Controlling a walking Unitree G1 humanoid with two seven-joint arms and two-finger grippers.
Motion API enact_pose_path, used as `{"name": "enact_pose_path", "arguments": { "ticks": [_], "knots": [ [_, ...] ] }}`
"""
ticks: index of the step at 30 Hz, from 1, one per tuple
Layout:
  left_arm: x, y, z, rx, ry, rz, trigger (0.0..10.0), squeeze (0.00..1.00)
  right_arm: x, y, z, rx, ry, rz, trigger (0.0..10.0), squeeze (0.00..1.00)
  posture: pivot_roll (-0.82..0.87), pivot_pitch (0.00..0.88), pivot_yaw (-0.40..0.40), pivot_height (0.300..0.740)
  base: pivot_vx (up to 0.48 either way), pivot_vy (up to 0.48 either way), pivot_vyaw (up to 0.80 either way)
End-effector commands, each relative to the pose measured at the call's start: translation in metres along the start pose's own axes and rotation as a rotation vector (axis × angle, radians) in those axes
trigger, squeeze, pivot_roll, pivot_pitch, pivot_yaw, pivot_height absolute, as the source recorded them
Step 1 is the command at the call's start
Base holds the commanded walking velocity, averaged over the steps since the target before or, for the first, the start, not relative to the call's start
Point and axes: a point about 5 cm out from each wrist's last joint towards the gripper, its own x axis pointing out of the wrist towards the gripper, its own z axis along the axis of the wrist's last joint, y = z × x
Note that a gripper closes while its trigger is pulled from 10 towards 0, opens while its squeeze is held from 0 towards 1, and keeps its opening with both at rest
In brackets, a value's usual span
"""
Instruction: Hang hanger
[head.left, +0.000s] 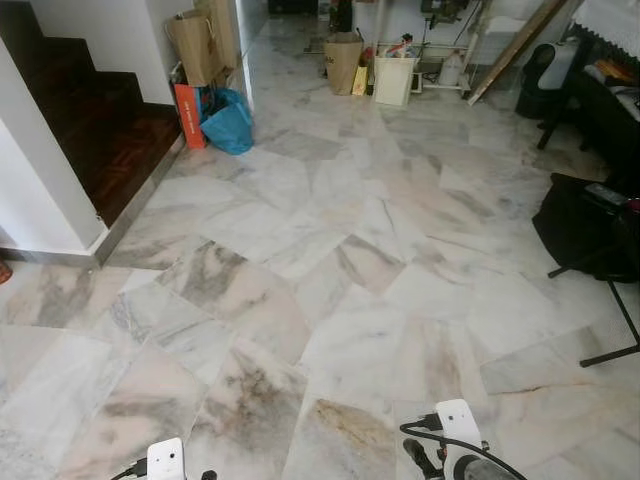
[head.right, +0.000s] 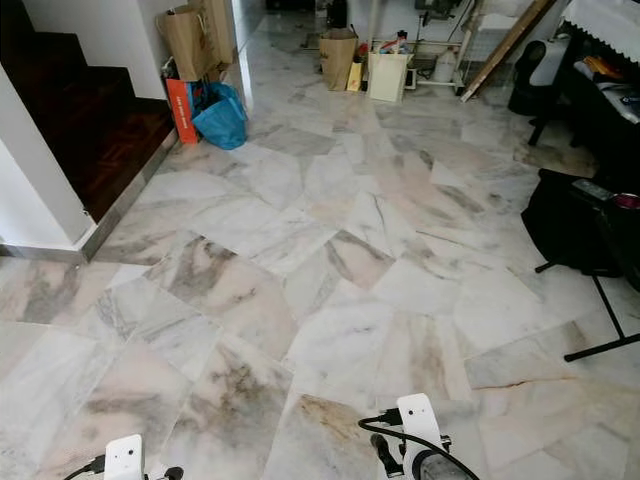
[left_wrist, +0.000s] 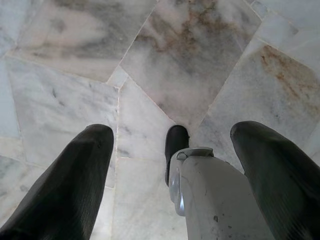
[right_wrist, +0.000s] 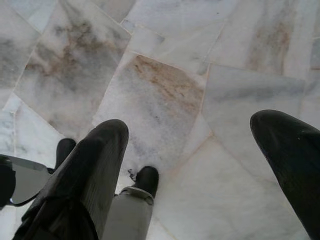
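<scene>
a wide stretch of marble floor (head.left: 330, 300) in irregular grey-veined and rust-stained slabs lies open ahead of the robot, seen from its head camera. on its left the floor ends at a white wall (head.left: 40, 200) with a grey skirting edge, beyond which a dark wooden staircase (head.left: 90, 130) rises. past the stairs, a blue bag (head.left: 230, 122), an orange carton (head.left: 189, 115) and a brown paper bag (head.left: 197, 45) crowd the wall's corner. at the far end stand another brown paper bag (head.left: 343, 62) and a white bin (head.left: 394, 80) before a rack. the right edge is hemmed by dark furniture, a black bag (head.left: 580, 225) and the black legs of a stand (head.left: 620, 320) reaching onto the marble.

both arms hang low at the bottom of the head view. the left gripper (left_wrist: 172, 165) points down at the floor, its two black fingers (left_wrist: 75, 180) spread wide with nothing between them; the robot's own leg and black foot (left_wrist: 176, 145) show in the gap. the right gripper (right_wrist: 195, 165) likewise hangs over the slabs, fingers (right_wrist: 95, 170) set wide apart and empty, a foot (right_wrist: 147, 180) below.

no hanger can be made out anywhere on the floor or among the clutter.
</scene>
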Motion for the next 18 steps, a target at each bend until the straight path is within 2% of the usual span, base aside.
{"name": "enact_pose_path", "arguments": {
  "ticks": [1, 18],
  "knots": [
    [-0.0004, 0.0017, -0.0028, 0.025, 0.016, -0.001, 10.0, 0.0, 0.0, 0.0011, -0.0016, 0.028, 0.0, -0.006, 10.0, 0.0, -0.09, 0.0, -0.003, 0.74, 0.0, 0.0, 0.0],
    [-0.0003, 0.0045, -0.0019, 0.026, 0.012, 0.005, 10.0, 0.0, 0.0002, 0.0048, -0.0056, 0.056, 0.009, -0.017, 10.0, 0.0, -0.07, 0.0, -0.004, 0.74, 0.0, 0.0, 0.0]
  ]
}}
